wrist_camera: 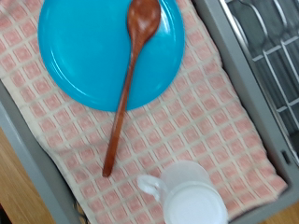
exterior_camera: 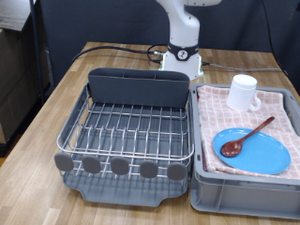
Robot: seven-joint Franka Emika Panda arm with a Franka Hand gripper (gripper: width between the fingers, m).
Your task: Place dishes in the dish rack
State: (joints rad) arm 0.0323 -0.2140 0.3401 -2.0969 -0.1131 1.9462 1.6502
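Note:
The light-blue plate [exterior_camera: 262, 155] lies flat on a pink checked cloth [exterior_camera: 217, 122] in a grey bin at the exterior view's right. The dark wooden spoon [exterior_camera: 247, 137] rests with its bowl on the plate and its handle out over the cloth. The white mug [exterior_camera: 244, 92] stands upside down behind them. The dish rack [exterior_camera: 127, 131], with its wire grid and grey caddy [exterior_camera: 139, 89], stands to the left and holds no dishes. The wrist view looks down on the plate [wrist_camera: 79, 51], spoon [wrist_camera: 126, 89] and mug [wrist_camera: 192, 191]. The gripper's fingers show in neither view.
The grey bin [exterior_camera: 244, 195] stands close against the rack's right side on a wooden table [exterior_camera: 56, 103]. The robot base [exterior_camera: 183, 58] stands behind the rack. Round grey knobs [exterior_camera: 120, 167] line the rack's front edge. The rack's wires [wrist_camera: 271, 47] show at the wrist view's edge.

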